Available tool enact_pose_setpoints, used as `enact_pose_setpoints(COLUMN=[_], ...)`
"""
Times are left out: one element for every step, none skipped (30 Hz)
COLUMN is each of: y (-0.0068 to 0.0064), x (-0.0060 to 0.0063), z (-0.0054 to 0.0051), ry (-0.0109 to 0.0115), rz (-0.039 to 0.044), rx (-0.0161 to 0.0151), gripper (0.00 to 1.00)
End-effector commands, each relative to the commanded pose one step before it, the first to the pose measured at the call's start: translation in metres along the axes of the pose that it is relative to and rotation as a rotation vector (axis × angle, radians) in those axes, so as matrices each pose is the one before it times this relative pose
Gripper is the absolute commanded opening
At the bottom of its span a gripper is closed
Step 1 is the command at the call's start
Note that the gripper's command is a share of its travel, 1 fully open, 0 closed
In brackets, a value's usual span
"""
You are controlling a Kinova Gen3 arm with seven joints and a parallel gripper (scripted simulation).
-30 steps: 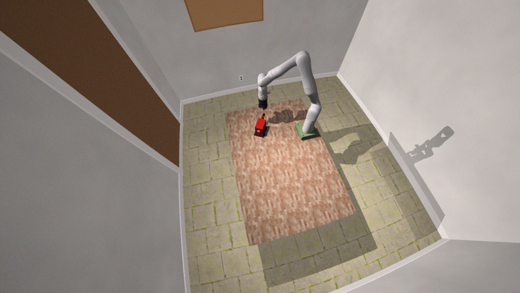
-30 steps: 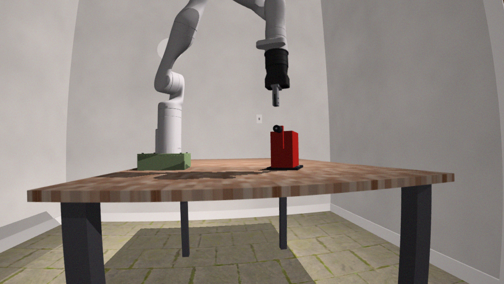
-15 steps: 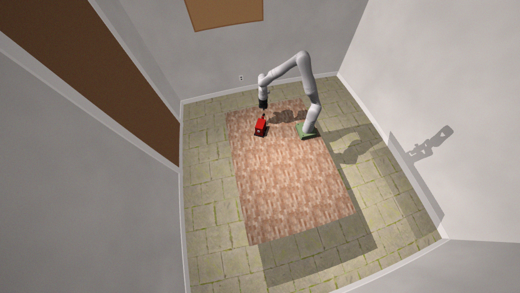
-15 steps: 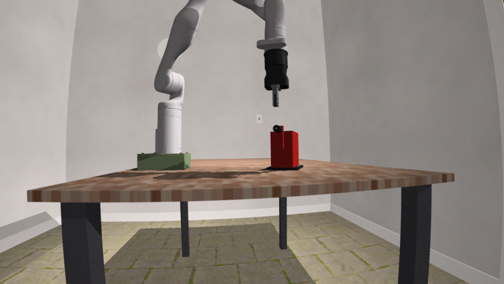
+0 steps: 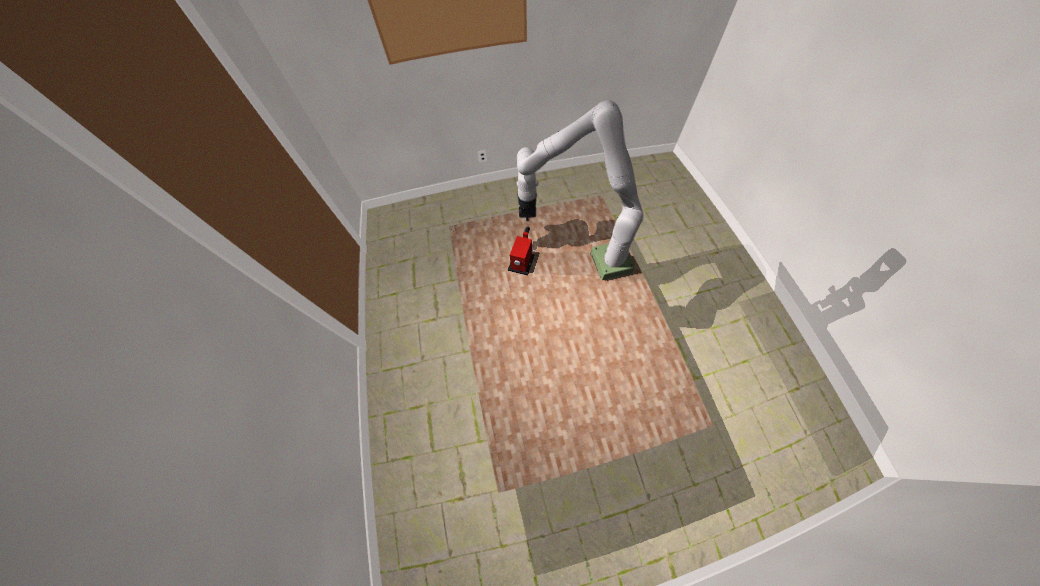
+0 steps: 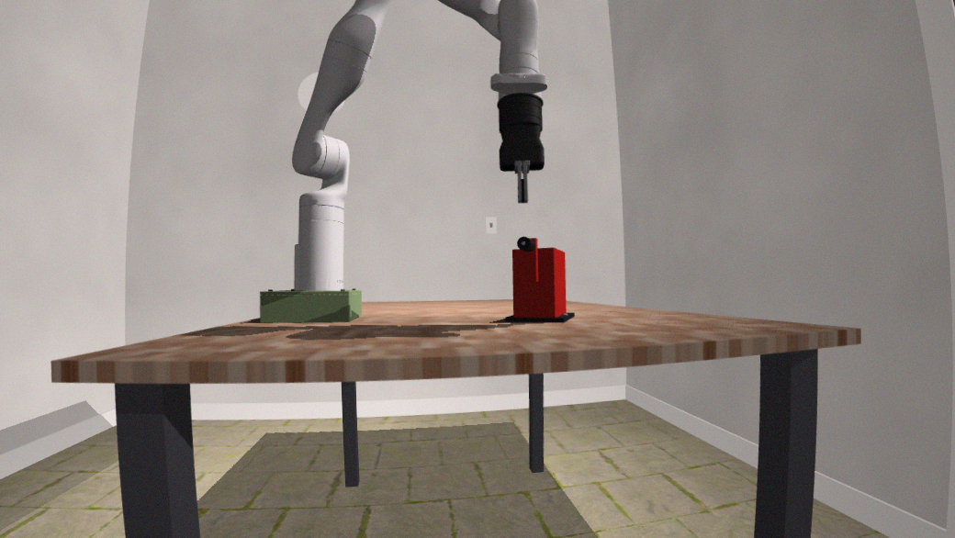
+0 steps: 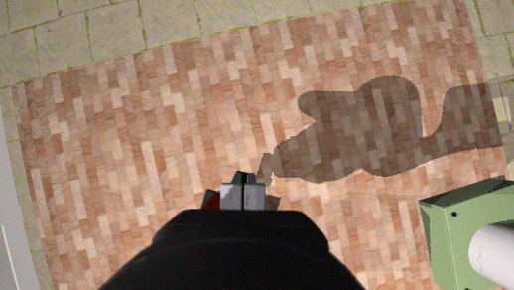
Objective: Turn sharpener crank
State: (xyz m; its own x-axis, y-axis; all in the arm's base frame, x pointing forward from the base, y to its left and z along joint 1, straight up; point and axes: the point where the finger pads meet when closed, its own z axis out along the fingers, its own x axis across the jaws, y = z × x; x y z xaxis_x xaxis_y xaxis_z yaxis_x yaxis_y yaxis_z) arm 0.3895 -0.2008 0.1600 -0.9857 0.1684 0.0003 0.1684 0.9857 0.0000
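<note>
A red box-shaped sharpener [image 5: 520, 252] [image 6: 538, 282] stands upright on a thin black base on the wooden table [image 5: 582, 363] [image 6: 434, 341]. Its crank arm runs up the side that faces the exterior view and ends in a small black knob [image 6: 526, 242] [image 5: 526, 230] at the top left corner. My gripper [image 6: 522, 197] [image 5: 525, 216] [image 7: 244, 186] is shut and empty. It points straight down and hangs a short way above the knob, apart from it. In the wrist view only a sliver of the red sharpener [image 7: 212, 201] shows beside the closed fingers.
The arm's green base block [image 5: 613, 267] [image 6: 310, 305] [image 7: 463, 233] sits on the table to one side of the sharpener. The arm's shadow [image 7: 377, 129] falls on the table between them. The table stands on dark legs [image 6: 788, 434] over a stone-tiled floor.
</note>
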Motion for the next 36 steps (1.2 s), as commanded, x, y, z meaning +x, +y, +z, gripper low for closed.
enact_pose_setpoints(y=[-0.00203, 0.00001, 0.00002, 0.00004, 0.00005, 0.00001, 0.00003, 0.0, 0.0, 0.00005, 0.00007, 0.00008, 0.00004, 0.00006, 0.00009, 0.00012, 0.00015, -0.00002, -0.00002, 0.0, 0.00003, -0.00002, -0.00003, 0.0, 0.0, 0.0, -0.00039, 0.00026, 0.00013, 0.0, -0.00005, -0.00024, -0.0003, -0.00015, -0.00001, -0.00021], x=[-0.00062, 0.00009, 0.00009, 0.00008, 0.00009, 0.00022, 0.00022, 0.0, 0.0, 0.00022, 0.00021, 0.00019, 0.00031, 0.00034, 0.00034, 0.00034, 0.00035, 0.0001, 0.00002, 0.00001, 0.00001, 0.00002, 0.00002, 0.00002, 0.0, 0.0, -0.00027, 0.0002, 0.00012, 0.00002, -0.00001, -0.00007, -0.00008, -0.00002, 0.00002, -0.00002], z=[-0.00091, 0.00007, 0.00005, 0.00005, 0.00005, 0.00015, 0.00013, 0.0, 0.0, 0.00014, 0.00008, 0.0, 0.00002, 0.00002, 0.00001, 0.0, 0.0, 0.00003, 0.00001, 0.0, -0.00001, 0.00001, 0.00002, 0.0, 0.0, 0.0, -0.00029, 0.00018, 0.00012, 0.0, -0.00006, -0.00013, -0.00015, -0.0001, -0.00005, -0.0001], ry=[-0.00894, 0.00034, 0.00031, 0.00029, 0.0003, 0.00079, 0.00076, 0.0, 0.0, 0.00076, 0.00067, 0.00054, 0.00092, 0.00101, 0.001, 0.00098, 0.001, 0.00027, 0.00002, -0.00002, -0.00005, 0.00002, 0.00003, -0.00001, 0.0, 0.0, -0.00072, 0.00043, 0.00026, 0.0, -0.00012, -0.00025, -0.00026, -0.00015, -0.00006, -0.00012], rz=[-0.07238, -0.02384, -0.02466, -0.02548, -0.02627, -0.02684, -0.02761, 0.0, 0.0, -0.02837, -0.02911, -0.02984, -0.03037, -0.03101, -0.03167, -0.03231, -0.03292, -0.03335, -0.03392, -0.03447, -0.03499, -0.03541, -0.03585, -0.03629, 0.0, 0.0, -0.03639, -0.03728, -0.03754, -0.03775, -0.038, -0.03819, -0.03843, -0.03872, -0.03898, -0.03914], rx=[0.00142, -0.00016, -0.00014, -0.00014, -0.00015, -0.00037, -0.00036, 0.0, 0.0, -0.0004, -0.0003, -0.00017, -0.00029, -0.00034, -0.00035, -0.00036, -0.00038, -0.00018, -0.00006, -0.00003, 0.00001, -0.00007, -0.00008, -0.00003, 0.0, 0.0, 0.00072, -0.00051, -0.00035, -0.00003, 0.00015, 0.00036, 0.00041, 0.00026, 0.00013, 0.00027], gripper=[0.0, 0.0, 0.0, 0.0, 0.0, 0.0, 0.0, 0.0, 0.0, 0.0, 0.0, 0.0, 0.0, 0.0, 0.0, 0.0, 0.0, 0.0, 0.0, 0.0, 0.0, 0.0, 0.0, 0.0, 0.0, 0.0, 0.0, 0.0, 0.0, 0.0, 0.0, 0.0, 0.0, 0.0, 0.0, 0.0])
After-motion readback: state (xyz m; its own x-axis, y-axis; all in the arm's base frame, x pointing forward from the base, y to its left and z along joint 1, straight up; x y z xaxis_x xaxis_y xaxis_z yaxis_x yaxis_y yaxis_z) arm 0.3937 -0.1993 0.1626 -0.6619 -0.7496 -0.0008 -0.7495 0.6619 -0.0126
